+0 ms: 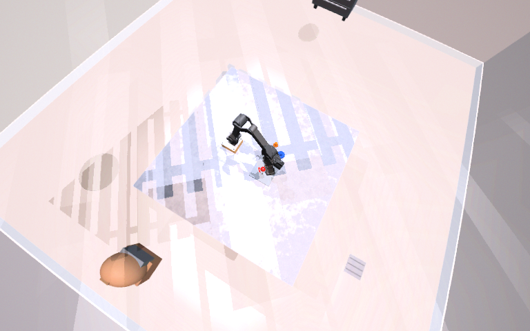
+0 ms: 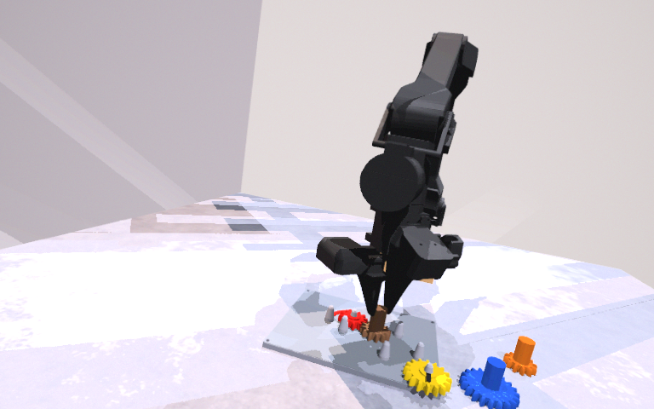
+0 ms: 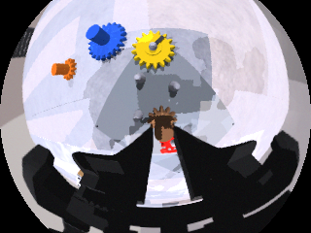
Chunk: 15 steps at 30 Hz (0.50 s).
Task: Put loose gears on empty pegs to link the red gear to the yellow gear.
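My gripper is slightly open, its fingertips close around the knob of a brown gear. The brown gear is low over the grey board, beside the red gear; its peg is hidden, and I cannot tell whether it sits fully flat. The yellow gear is on a peg at the board's edge. A blue gear and a smaller orange gear stand off the board.
Bare pegs stand between the brown and yellow gears. Another bare peg is close beside the brown gear, and two more stand near the red gear. Striped light and shadow cross the table.
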Motion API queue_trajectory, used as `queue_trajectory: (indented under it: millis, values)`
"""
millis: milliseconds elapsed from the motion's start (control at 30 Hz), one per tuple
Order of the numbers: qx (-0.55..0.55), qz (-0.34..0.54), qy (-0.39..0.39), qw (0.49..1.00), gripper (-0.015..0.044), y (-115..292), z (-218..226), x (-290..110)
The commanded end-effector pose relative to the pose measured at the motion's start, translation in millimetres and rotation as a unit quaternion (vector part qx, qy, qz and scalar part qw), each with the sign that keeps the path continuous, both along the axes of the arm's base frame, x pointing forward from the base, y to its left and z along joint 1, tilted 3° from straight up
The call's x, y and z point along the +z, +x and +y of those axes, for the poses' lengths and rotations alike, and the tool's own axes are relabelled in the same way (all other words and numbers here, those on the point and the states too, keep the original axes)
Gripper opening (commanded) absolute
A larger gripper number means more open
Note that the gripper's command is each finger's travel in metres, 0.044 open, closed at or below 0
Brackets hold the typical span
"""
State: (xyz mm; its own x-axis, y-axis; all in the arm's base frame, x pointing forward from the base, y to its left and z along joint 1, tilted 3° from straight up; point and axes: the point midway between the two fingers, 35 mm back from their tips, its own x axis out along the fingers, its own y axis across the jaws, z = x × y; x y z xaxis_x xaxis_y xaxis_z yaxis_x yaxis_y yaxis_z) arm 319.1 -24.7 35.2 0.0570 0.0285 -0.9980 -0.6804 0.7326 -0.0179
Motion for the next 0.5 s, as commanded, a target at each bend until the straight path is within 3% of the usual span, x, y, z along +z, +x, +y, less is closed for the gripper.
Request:
queue_trajectory:
  millis: [0, 267, 400, 467]
  values:
    - [-0.023, -0.001, 0.001, 1.000, 0.0140, 0.7, -0.3, 4.0]
    - [-0.045, 0.000, 0.002, 0.999, 0.0140, -1.6, -1.5, 47.0]
    - [-0.046, 0.000, 0.002, 0.999, 0.0140, -1.8, -1.5, 48.3]
    - [-0.066, 0.003, 0.004, 0.998, 0.0193, 0.8, 2.9, 41.3]
